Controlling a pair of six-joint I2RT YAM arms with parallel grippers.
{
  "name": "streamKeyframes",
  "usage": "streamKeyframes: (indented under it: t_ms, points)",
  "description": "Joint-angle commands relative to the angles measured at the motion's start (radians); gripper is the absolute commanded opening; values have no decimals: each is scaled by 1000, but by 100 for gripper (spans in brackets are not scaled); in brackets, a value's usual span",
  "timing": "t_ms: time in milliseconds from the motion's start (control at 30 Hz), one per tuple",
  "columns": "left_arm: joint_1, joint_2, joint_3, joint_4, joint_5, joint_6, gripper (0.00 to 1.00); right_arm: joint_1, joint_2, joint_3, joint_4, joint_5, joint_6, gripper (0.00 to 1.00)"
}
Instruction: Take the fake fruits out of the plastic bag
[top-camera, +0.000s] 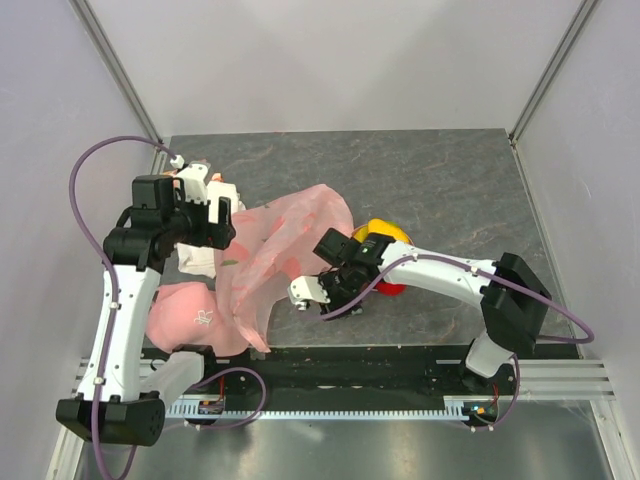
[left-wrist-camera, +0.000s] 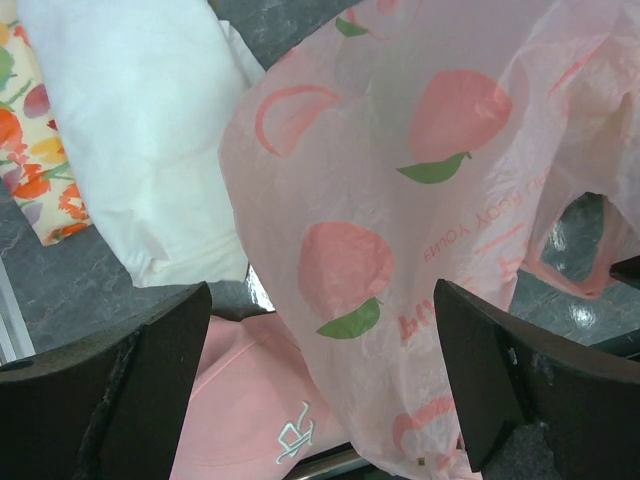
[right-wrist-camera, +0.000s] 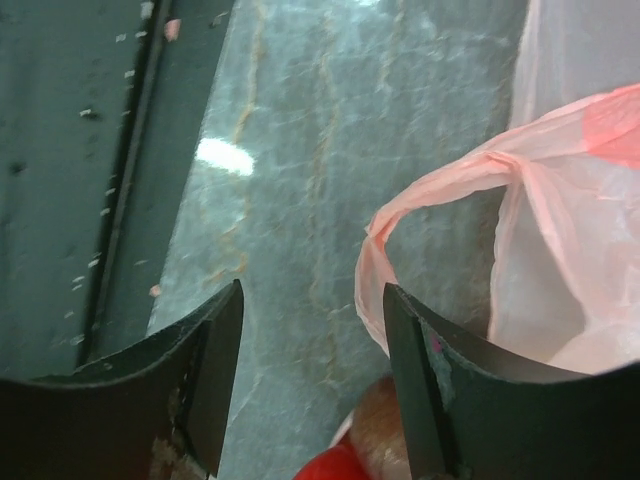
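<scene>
The plastic bag (top-camera: 285, 255) is translucent pale pink with peach prints and lies crumpled at the table's middle left. My left gripper (top-camera: 213, 222) is open at the bag's left edge. In the left wrist view the bag (left-wrist-camera: 420, 190) lies well below the wide-apart fingers (left-wrist-camera: 140, 385), untouched. My right gripper (top-camera: 335, 293) is open at the bag's right side, low over the table. In the right wrist view a bag handle loop (right-wrist-camera: 430, 190) lies just beyond the right finger (right-wrist-camera: 430, 390). A red fruit (right-wrist-camera: 340, 466) shows below the jaws. A yellow fruit (top-camera: 386, 231) and a red fruit (top-camera: 392, 290) lie by the right arm.
A pink cloth with a white logo (top-camera: 190, 315) lies at the near left, under the bag's edge. A white cloth (left-wrist-camera: 150, 130) and a fruit-printed cloth (left-wrist-camera: 35, 150) lie behind the left gripper. The table's black front rail (right-wrist-camera: 70, 170) is near the right gripper.
</scene>
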Motion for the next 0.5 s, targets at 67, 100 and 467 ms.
streamKeyframes:
  t_ms: [67, 100, 467]
  points:
    - [4, -58, 20, -31, 11, -49, 99, 60, 33, -13, 173, 142, 46, 61]
    - [4, -61, 20, -31, 14, -49, 99, 65, 35, -4, 178, 156, 58, 59]
    - [6, -52, 41, -31, 22, -44, 99, 94, 4, -21, 227, 246, 69, 54]
